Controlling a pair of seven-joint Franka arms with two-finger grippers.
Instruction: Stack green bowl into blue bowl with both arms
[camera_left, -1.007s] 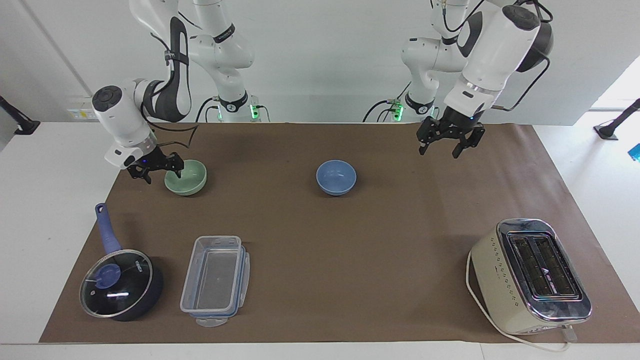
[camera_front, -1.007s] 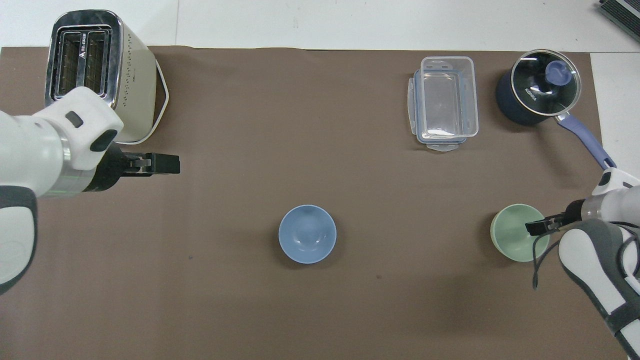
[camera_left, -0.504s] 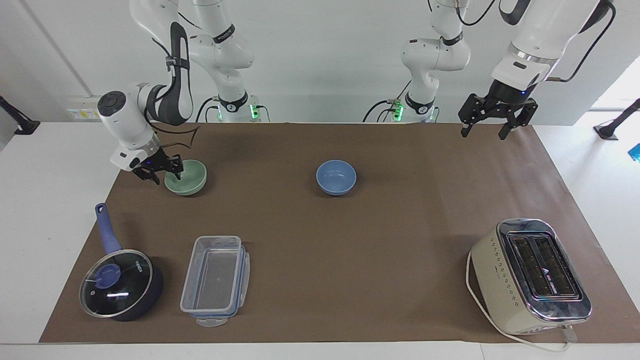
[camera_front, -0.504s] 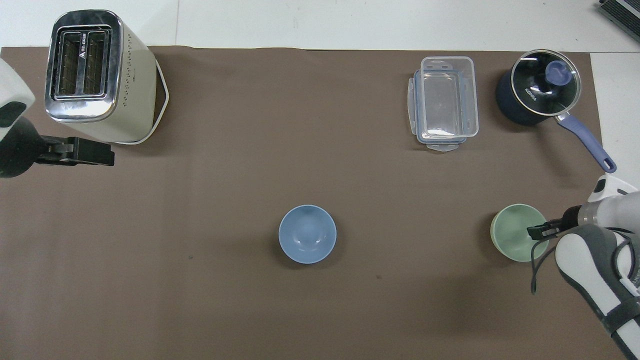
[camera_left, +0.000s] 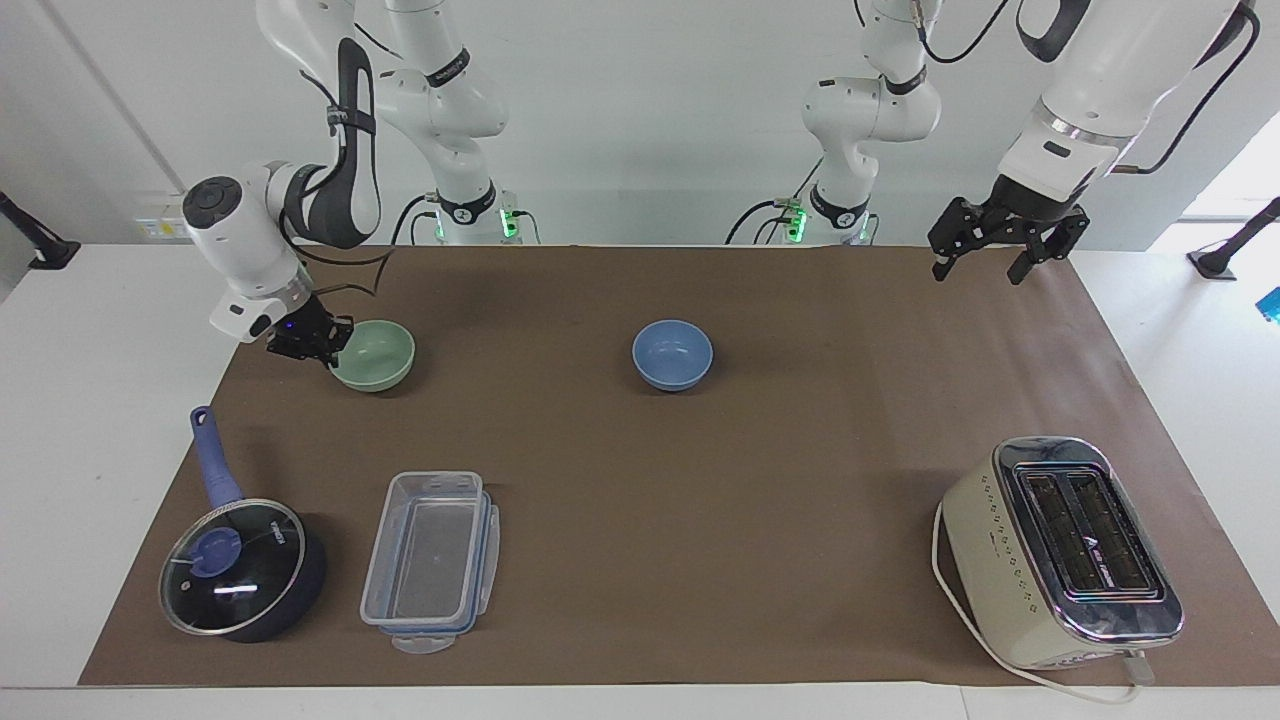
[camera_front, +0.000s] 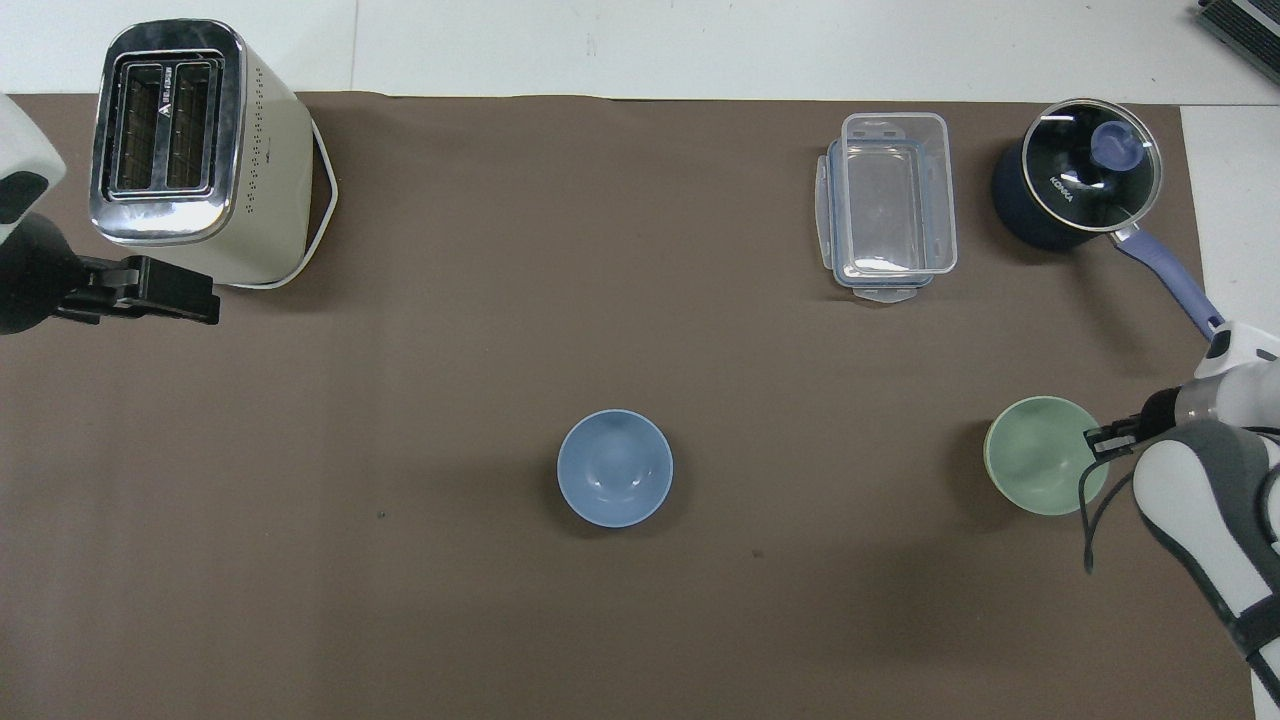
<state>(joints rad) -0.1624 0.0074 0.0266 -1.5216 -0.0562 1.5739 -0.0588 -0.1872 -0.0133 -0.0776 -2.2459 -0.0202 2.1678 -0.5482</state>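
- We are seeing one green bowl (camera_left: 374, 354) and one blue bowl (camera_left: 672, 354), each sitting mouth-up on the table (camera_left: 640, 480); being round, neither is showing a long axis.
- Our right gripper (camera_left: 325, 347) is clenching the green bowl's rim at the right arm's end.
- Our left gripper (camera_left: 1001, 252) is waiting with fingers spread, grasping nothing, over the left arm's end.

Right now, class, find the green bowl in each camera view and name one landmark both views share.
Facing view: green bowl sits at mid-height toward the picture's left edge, the right gripper shut on its rim.
Overhead view: green bowl sits low toward the picture's right edge.
Shared landmark: the blue bowl, beside it near the table's middle.
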